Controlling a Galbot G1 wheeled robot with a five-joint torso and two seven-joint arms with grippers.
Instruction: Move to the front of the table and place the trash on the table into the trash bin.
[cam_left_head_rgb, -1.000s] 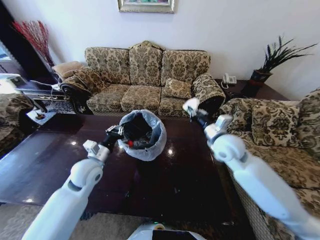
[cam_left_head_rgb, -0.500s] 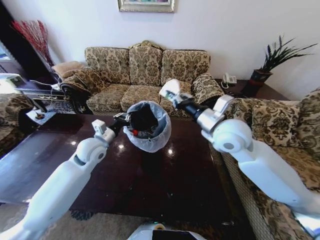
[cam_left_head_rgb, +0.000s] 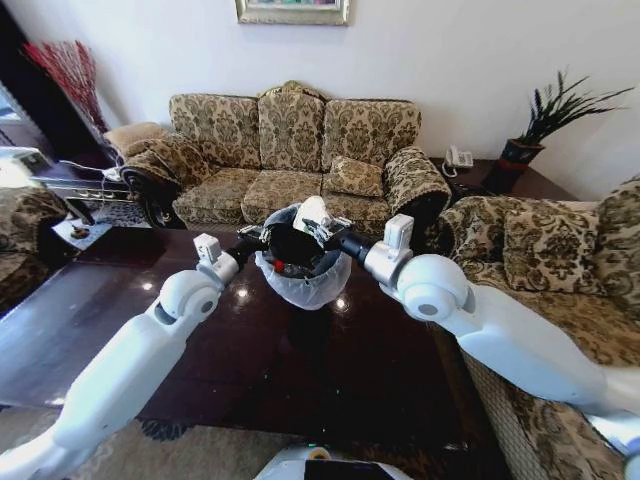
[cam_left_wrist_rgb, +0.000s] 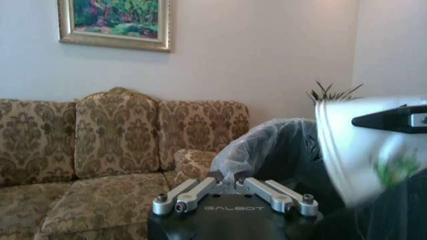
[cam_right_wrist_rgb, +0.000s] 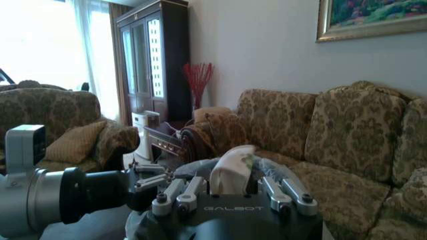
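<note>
- We saw the trash bin (cam_left_head_rgb: 300, 268) held up above the dark bench (cam_left_head_rgb: 330, 370), tipped a little toward us, with its pale bag ruffled over the rim.
- Our left end effector (cam_left_head_rgb: 250, 244) was pinched on the left side of the bin's rim and carried it.
- Our right end effector (cam_left_head_rgb: 316, 224) was right over the bin's mouth, letting go of a crumpled white piece of trash (cam_left_head_rgb: 310, 212).
- In the right wrist view, that white trash (cam_right_wrist_rgb: 232, 172) stuck up between the fingers (cam_right_wrist_rgb: 179, 192), with some green on it.
- Something red (cam_left_head_rgb: 282, 266) lay inside the bin.
- A patterned sofa (cam_left_head_rgb: 290, 150) stood behind the bench.
</note>
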